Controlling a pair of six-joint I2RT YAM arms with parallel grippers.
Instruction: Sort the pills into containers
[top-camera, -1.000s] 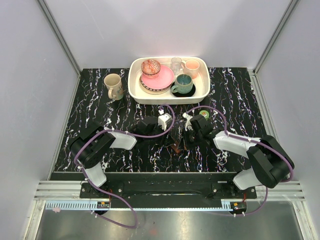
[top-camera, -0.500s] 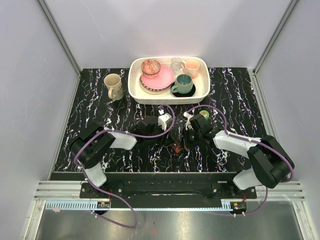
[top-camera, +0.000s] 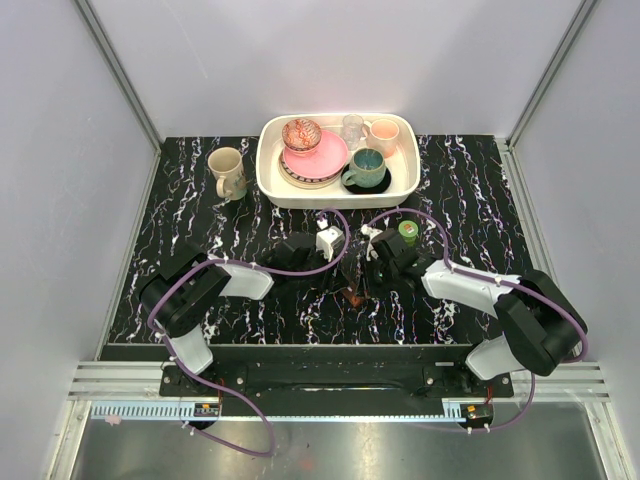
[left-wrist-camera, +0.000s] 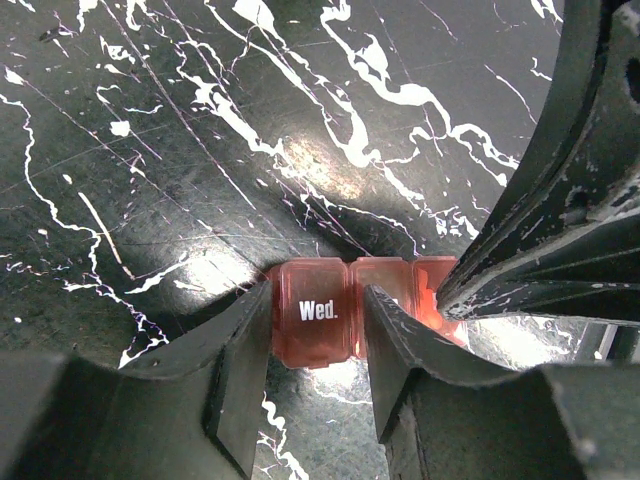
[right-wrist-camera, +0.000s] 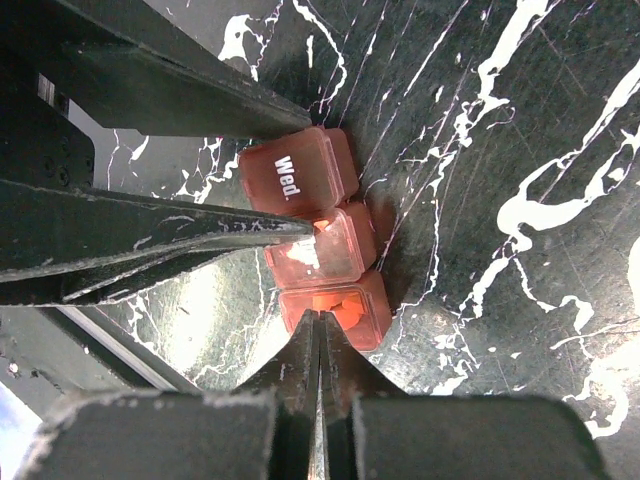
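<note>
My right gripper (right-wrist-camera: 320, 332) has crept a little to the left and toward the far side. The green cap (top-camera: 408, 231) on its right was half hidden before. Now I see it whole.

The left arm (top-camera: 190, 290) and right arm (top-camera: 530, 320) are black with white shells, each trailing a purple cable (top-camera: 346, 236); the fingers (left-wrist-camera: 235, 370) are scuffed black.
</note>
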